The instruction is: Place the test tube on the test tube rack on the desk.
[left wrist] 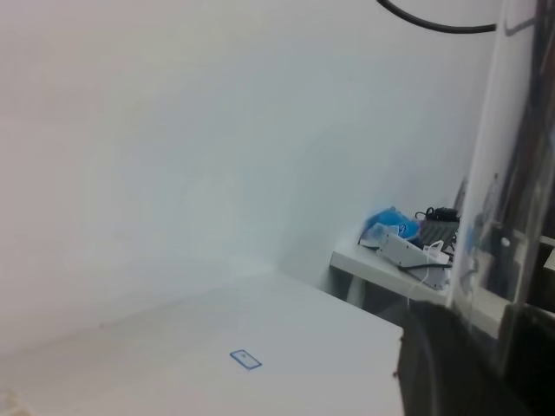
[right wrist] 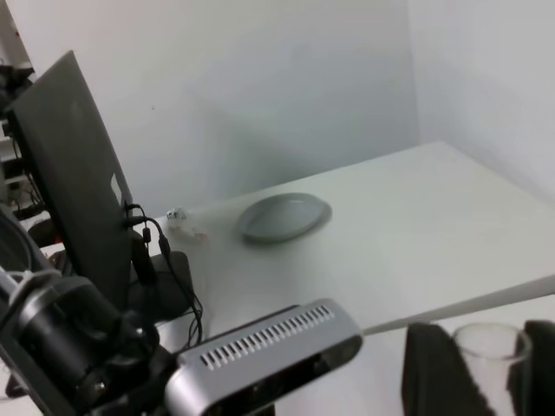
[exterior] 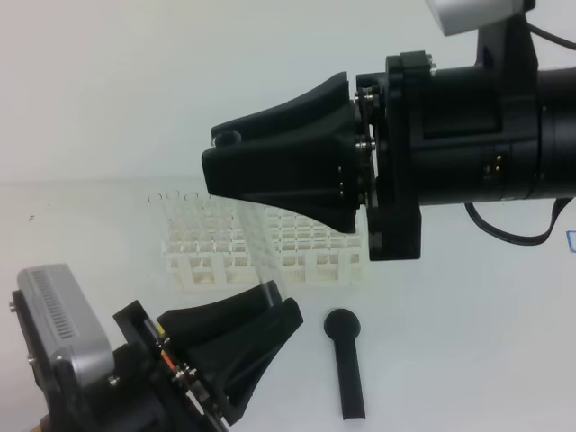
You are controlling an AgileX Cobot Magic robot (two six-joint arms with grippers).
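The clear test tube (exterior: 256, 247) slants up over the white test tube rack (exterior: 310, 263), which stands on the desk (exterior: 450, 342). My left gripper (exterior: 281, 299) at the lower left is shut on the tube's lower part. In the left wrist view the tube (left wrist: 494, 191) rises along the right edge. From the upper right my right gripper (exterior: 214, 157) covers the tube's top. In the right wrist view, the tube's open mouth (right wrist: 490, 342) sits pinched between the dark fingers (right wrist: 429, 373).
A black round-headed stick (exterior: 346, 360) lies on the desk right of my left gripper. Other clear tubes (exterior: 171, 198) stand at the rack's back left. Beyond the desk are a dark screen (right wrist: 69, 173), a grey oval object (right wrist: 284, 217) and a cluttered side table (left wrist: 408, 247).
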